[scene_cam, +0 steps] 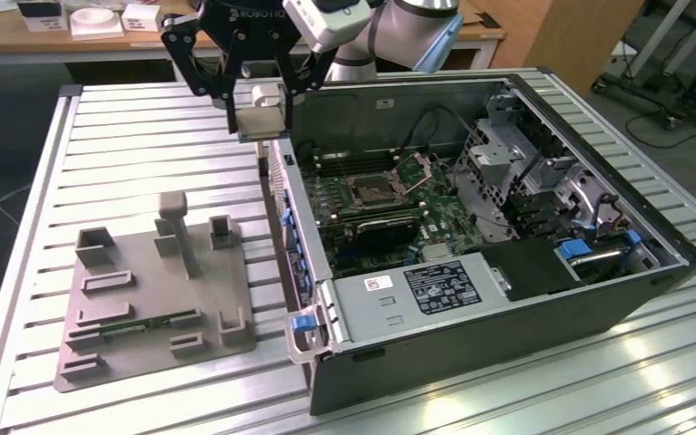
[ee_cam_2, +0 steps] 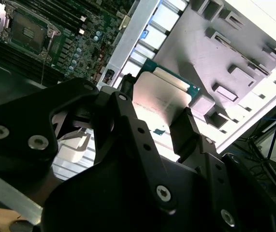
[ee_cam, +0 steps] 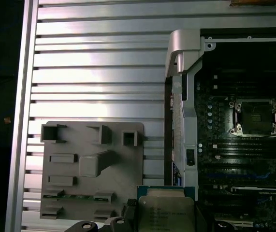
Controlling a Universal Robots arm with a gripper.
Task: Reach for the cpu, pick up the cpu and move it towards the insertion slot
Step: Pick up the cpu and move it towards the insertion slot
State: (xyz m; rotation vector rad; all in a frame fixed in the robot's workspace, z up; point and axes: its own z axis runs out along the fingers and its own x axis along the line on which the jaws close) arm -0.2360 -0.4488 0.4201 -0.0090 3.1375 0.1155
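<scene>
Transfer step in hand: the cpu is already picked up and is in the air, over the rear edge of the computer case wall in the exterior view. The gripper has its fingers clenched on the chip's opposite edges; in the second wrist view the metal top plate sits between the two black fingers, with the green rim showing at its far edge. The first wrist view shows the chip over the case's side wall, between the grey holder tray and the motherboard.

The insertion slot is well apart from the chip, inside the case on the board, with its metal flap standing open.

My read: pick done, carry partway. The remaining travel calls for moving over the case wall without clipping it and keeping the chip level and square to the socket frame. The grey tray on the counter looks vacated of the chip.
</scene>
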